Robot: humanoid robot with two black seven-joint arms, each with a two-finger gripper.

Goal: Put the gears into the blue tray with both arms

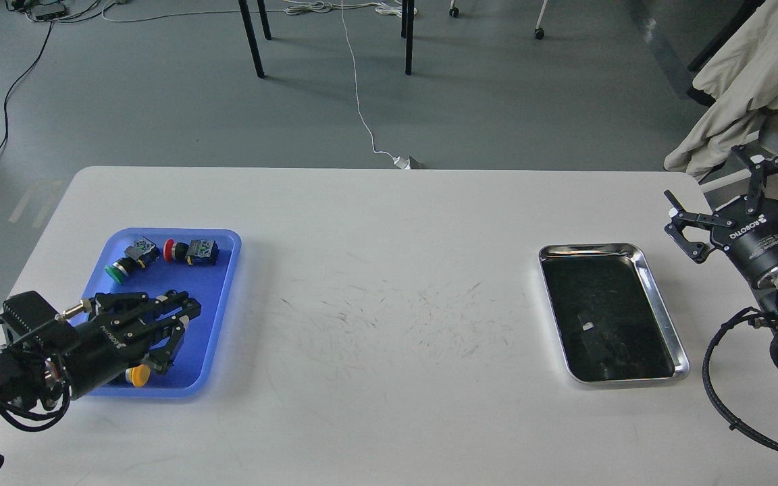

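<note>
The blue tray [221, 290] lies at the table's left and holds several coloured push-button switches. My left gripper [176, 334] hangs over the tray's middle, pointing right. Its dark fingers merge against the tray, so their gap is unclear. A small black gear partly shows in the tray just behind the left gripper's fingertips; there are none on the white table, and the tray's centre is hidden under the left gripper. My right gripper [705, 175] is raised past the table's right edge, its fingers spread wide with nothing between them.
In the tray are a green-capped switch [119, 272], a red-capped switch [174, 250] and a yellow-capped one [136, 375]. A shiny silver metal tray [681, 361] sits at the right. The scuffed table top spans between the two trays. Chair legs and cables lie beyond the far edge.
</note>
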